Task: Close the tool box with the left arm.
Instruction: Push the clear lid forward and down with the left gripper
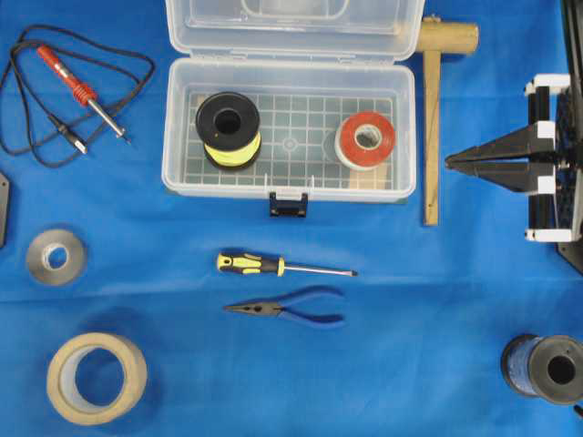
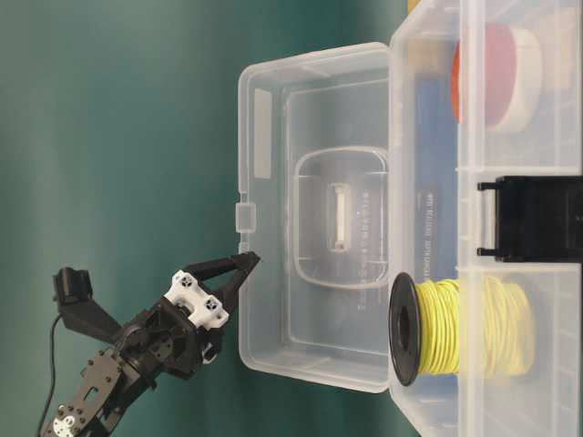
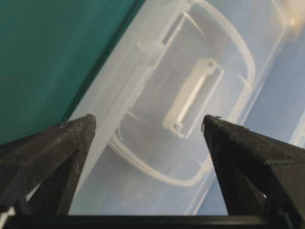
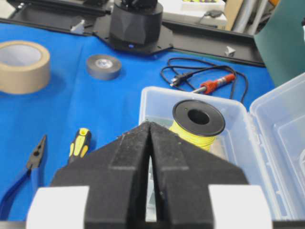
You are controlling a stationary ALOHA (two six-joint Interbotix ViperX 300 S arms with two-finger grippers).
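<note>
**Lid upright, left arm behind it**

The large clear plastic tool box (image 1: 289, 127) sits at the far middle of the blue-covered bench (image 1: 410, 309), its lid (image 2: 314, 214) standing open and roughly upright. Inside lie a black spool of yellow wire (image 1: 229, 127) and a roll of red and white tape (image 1: 364, 139); the small black latch (image 1: 288, 202) hangs at the near front edge.

The left arm's black two-fingered gripper (image 2: 241, 264) is behind the lid, near its outer face, jaws spread apart and holding nothing; whether a fingertip touches the plastic cannot be told. Its wrist view looks between the fingers (image 3: 62, 143) at the lid's moulded handle recess (image 3: 190, 95). The right gripper (image 1: 455, 162) rests beside the box's right end, jaws pressed together and empty, close to a wooden mallet (image 1: 437, 100).

The risks, as I judge them: the push may land low on the lid, near the hinge, and shove the light box across the cloth rather than swing the lid. A tapered fingertip could also slip off the smooth plastic or catch in the recess. The tall spool might keep the lid from seating.
</note>
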